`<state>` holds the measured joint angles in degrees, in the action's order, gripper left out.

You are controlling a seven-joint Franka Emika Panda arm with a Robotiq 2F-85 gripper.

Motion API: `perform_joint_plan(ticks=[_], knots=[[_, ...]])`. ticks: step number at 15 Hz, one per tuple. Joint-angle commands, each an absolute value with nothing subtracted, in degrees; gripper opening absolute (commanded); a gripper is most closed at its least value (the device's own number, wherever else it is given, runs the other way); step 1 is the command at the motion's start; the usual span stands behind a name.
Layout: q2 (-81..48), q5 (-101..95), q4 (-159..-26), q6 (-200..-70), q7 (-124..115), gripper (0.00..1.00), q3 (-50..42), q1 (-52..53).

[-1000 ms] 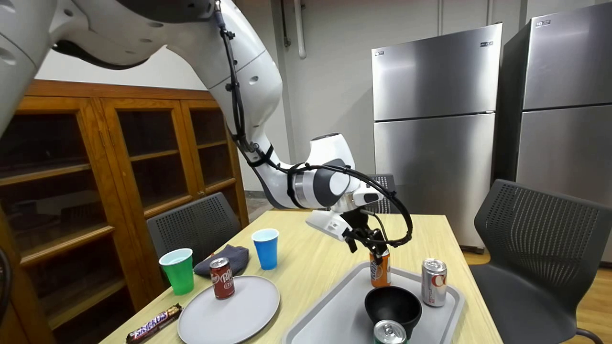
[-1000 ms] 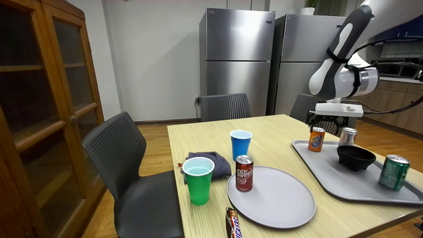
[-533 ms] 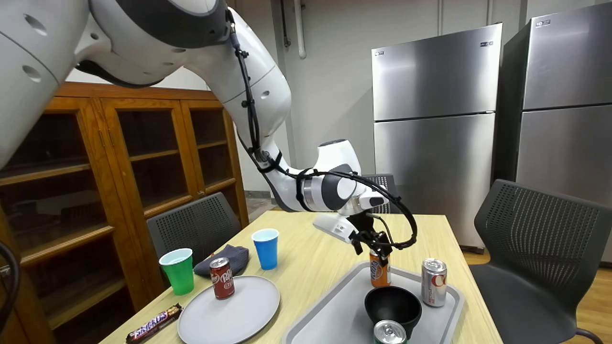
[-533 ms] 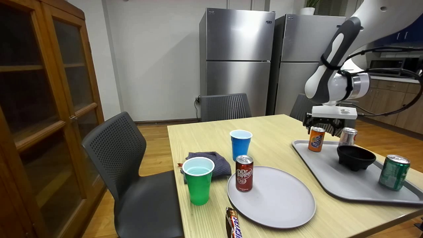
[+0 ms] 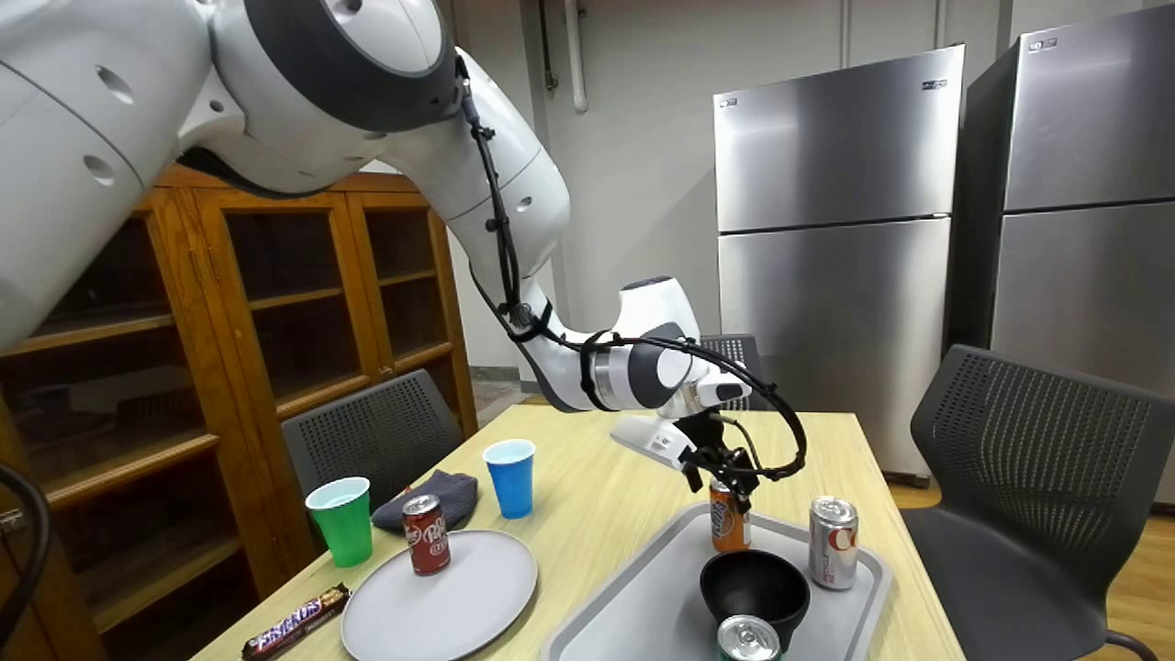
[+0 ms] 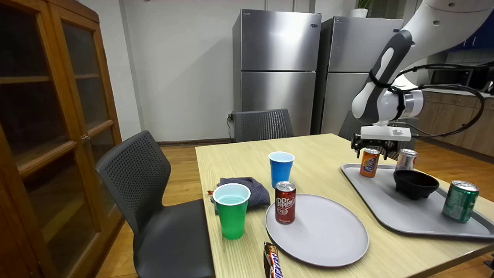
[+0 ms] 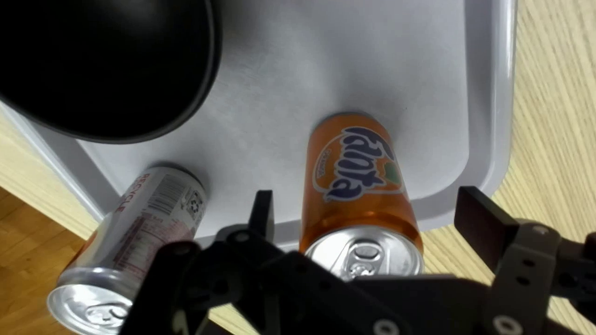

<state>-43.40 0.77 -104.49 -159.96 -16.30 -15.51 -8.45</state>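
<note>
My gripper [image 7: 372, 214] is open around the upper part of an orange Fanta can [image 7: 354, 172], with a visible gap on each side in the wrist view. The can stands upright on the grey tray [image 7: 288, 83], near one corner. In both exterior views the gripper [image 5: 719, 494] [image 6: 371, 155] hangs low at the top of the Fanta can [image 5: 732, 528] [image 6: 369, 164]. A silver can [image 7: 156, 218] stands beside it on the tray, on the left finger's side in the wrist view. A black bowl [image 7: 107, 70] is also close by.
A green can [image 6: 461, 200] stands on the tray beyond the bowl. Elsewhere on the table are a round grey plate [image 6: 328, 235] bearing a Dr Pepper can [image 6: 285, 202], a blue cup [image 6: 281, 170], a green cup [image 6: 232, 216], a dark cloth [image 5: 454, 500] and a Snickers bar [image 5: 296, 624].
The arm has lowered and shifted slightly, rightward in one exterior view and leftward in another, bringing the open jaws to both sides of the Fanta can. The objects have stayed put.
</note>
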Motion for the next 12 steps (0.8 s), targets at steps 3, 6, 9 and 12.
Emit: perform_joint_plan(ticks=[3,6,9,12], knots=[[-46.0,1.8,-99.6,-157.6,-16.0,1.0,-15.7,-8.9],[-46.6,1.8,-99.0,-157.4,-16.1,1.0,-15.9,-8.8],[-46.8,1.8,-98.9,-157.3,-16.1,0.73,-15.9,-8.9],[-46.6,1.8,-99.2,-157.5,-16.3,0.49,-16.1,-8.7]])
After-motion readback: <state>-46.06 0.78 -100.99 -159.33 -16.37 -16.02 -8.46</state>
